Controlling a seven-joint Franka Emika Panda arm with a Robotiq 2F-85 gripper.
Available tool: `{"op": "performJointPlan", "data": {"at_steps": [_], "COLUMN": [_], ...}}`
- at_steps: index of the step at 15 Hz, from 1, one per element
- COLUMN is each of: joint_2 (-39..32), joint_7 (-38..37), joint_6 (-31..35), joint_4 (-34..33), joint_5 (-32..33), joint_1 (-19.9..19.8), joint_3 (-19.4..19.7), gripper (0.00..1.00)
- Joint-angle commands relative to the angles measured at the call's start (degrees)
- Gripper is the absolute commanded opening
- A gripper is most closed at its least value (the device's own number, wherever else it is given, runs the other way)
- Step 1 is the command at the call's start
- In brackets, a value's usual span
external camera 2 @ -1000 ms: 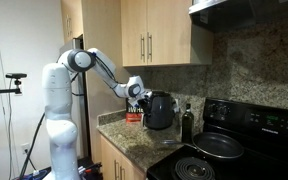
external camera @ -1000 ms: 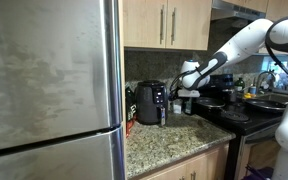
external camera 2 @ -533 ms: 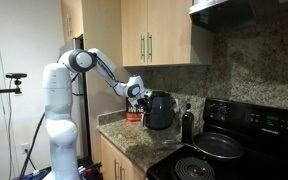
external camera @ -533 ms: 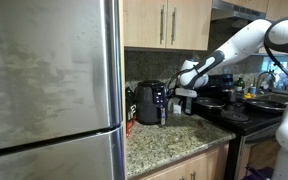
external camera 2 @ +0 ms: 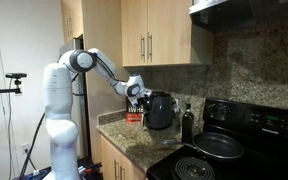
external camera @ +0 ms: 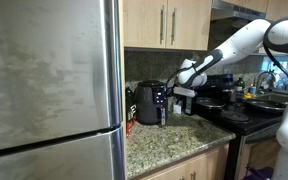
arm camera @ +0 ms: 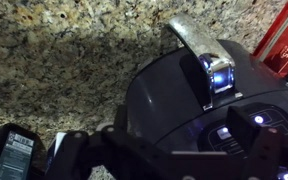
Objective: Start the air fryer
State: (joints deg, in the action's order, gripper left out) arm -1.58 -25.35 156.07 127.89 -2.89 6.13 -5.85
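The air fryer (external camera: 149,102) is a dark, rounded box on the granite counter; it also shows in an exterior view (external camera 2: 160,110). In the wrist view I look at its glossy front (arm camera: 169,95), its chrome-tipped drawer handle (arm camera: 209,62) and its lit control buttons (arm camera: 225,132). My gripper (external camera: 181,89) hovers just in front of the fryer, also seen in an exterior view (external camera 2: 139,95). In the wrist view its dark fingers (arm camera: 164,160) stand apart on either side of the panel, holding nothing.
A dark bottle (external camera 2: 187,122) stands by the fryer. A black stove with pans (external camera 2: 219,148) is next to it. A steel fridge (external camera: 49,90) bounds the counter, with cabinets (external camera 2: 154,35) overhead. A red box (arm camera: 284,45) lies behind the fryer.
My gripper has moved slightly up and across. The fryer has not moved.
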Motion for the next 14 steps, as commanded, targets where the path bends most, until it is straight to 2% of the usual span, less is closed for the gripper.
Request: {"op": "performJointPlan", "data": {"at_steps": [1, 14], "joint_2": [-2.1, -7.1], "joint_7": [0.2, 0.6], "joint_6": [2.7, 8.4], "joint_4": [-1.2, -4.1], "joint_5": [0.4, -0.6], "joint_1": [0.3, 1.1], "joint_3": [0.1, 0.6], "gripper": [1.0, 1.0]}}
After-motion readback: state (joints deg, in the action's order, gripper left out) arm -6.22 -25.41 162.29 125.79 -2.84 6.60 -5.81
